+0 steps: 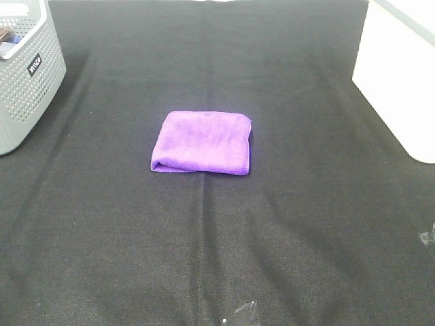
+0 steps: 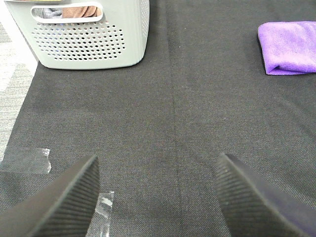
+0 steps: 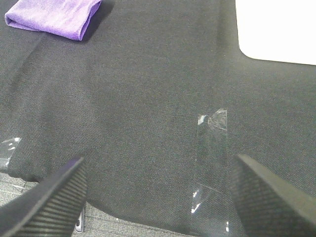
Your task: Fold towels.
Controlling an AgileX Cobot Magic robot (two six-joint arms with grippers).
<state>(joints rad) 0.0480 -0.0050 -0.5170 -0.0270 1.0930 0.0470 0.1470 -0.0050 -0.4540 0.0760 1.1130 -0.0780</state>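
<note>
The purple towel [image 1: 202, 142] lies folded into a compact rectangle at the middle of the black cloth table, its folded edge toward the front left. It also shows in the left wrist view [image 2: 289, 47] and in the right wrist view [image 3: 54, 17]. No arm shows in the exterior view. My left gripper [image 2: 157, 197] is open and empty over bare cloth, well away from the towel. My right gripper [image 3: 158, 197] is open and empty near the table's front edge, also far from the towel.
A grey perforated basket [image 1: 24, 75] stands at the back left, with cloth inside showing in the left wrist view [image 2: 91, 34]. A white bin [image 1: 401, 75] stands at the back right. Clear tape strips [image 3: 212, 163] stick to the black table cover [image 1: 217, 258] near its front edge.
</note>
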